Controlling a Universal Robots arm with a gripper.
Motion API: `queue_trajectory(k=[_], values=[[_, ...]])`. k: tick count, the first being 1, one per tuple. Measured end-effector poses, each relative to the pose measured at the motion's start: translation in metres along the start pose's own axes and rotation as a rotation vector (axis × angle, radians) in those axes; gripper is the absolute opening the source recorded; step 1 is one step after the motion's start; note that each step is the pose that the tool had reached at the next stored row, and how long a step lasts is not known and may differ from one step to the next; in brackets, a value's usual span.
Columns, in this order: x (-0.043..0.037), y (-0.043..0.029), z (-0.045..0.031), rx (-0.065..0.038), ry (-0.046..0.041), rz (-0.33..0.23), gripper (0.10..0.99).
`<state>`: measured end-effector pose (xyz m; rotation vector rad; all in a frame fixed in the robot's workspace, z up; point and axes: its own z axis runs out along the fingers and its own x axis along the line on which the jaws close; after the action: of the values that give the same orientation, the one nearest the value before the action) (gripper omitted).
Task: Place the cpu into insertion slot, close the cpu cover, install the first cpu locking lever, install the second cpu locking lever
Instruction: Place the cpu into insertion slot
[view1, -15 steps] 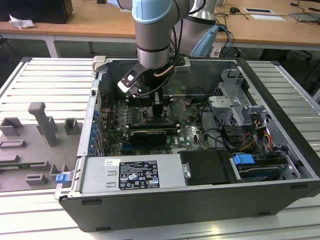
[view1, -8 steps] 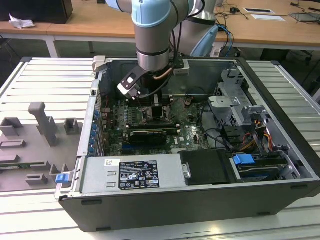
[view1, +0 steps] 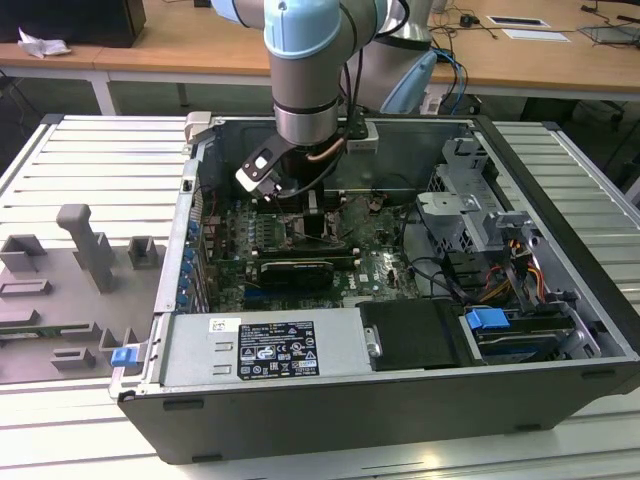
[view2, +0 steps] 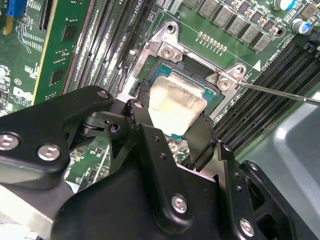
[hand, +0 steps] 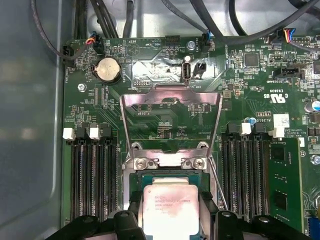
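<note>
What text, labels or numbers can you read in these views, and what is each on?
Label on the grey metal housing, exterior view: printed lines and symbols, too small to read.
cpu top, held in the gripper: faint print, too small to read.
Motherboard: white lettering, too small to quote reliably.
White sticker on the motherboard: unreadable.
No text can be quoted with confidence.

The arm stood upright toward twelve o'clock in the exterior view, wrist pointing down. Its gripper seemingly pinched the cpu by opposite edges.
</note>
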<state>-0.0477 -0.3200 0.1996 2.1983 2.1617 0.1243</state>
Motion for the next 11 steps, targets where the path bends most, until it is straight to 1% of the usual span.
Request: queue_trajectory(k=[4, 5, 9, 11], values=[[0.0, 0.0, 0.0, 0.0, 0.0, 0.0, 0.545], [0.0, 0.0, 0.0001, 0.0, 0.0001, 0.0, 0.612], [0.0001, 0.0001, -0.0008, 0.0, 0.0001, 0.0, 0.612], [0.0002, 0.0005, -0.0051, 0.0, 0.0001, 0.0, 0.612]])
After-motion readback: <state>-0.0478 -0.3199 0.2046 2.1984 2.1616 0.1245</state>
